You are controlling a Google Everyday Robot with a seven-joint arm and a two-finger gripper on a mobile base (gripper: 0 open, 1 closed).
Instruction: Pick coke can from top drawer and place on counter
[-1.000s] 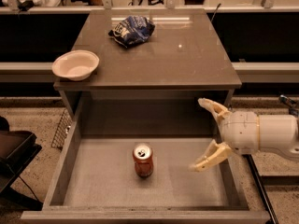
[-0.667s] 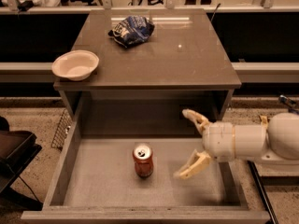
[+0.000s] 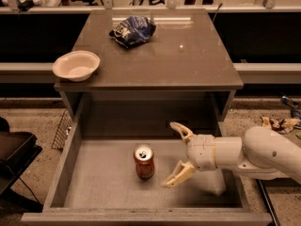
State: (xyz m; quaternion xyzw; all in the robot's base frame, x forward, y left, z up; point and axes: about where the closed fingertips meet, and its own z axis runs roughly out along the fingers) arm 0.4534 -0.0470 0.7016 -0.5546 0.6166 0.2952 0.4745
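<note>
**Gripper spread open just right of the can in the drawer**

A glossy grey-brown counter (image 3: 188,69) fills the upper middle of the scene, over a pale speckled floor (image 3: 263,112). The top drawer (image 3: 94,187) is pulled out wide below the counter's front edge.

The coke can (image 3: 144,162) stands upright on the drawer floor, about midway across and nearer the front wall than the back. Its silver top and pull tab face up.

The white arm (image 3: 265,154) comes in from the right of the can, over the drawer's right wall, and lies nearly level. Its thick rounded forearm narrows to a wrist that points left toward the can. The gripper (image 3: 169,155) is inside the drawer, just right of the can and apart from it. Its two tan fingers (image 3: 179,174) are spread wide. One reaches up and back past the can's top, the other angles down toward the drawer floor, with its tip near the can's base. Nothing is held between them.

Behind the can, up on the counter, a cream bowl (image 3: 75,65) sits at the left front corner. A crumpled blue-and-white chip bag (image 3: 132,30) lies toward the far edge. Left of the can, outside the drawer wall, a wire basket (image 3: 61,131) leans against the cabinet.
</note>
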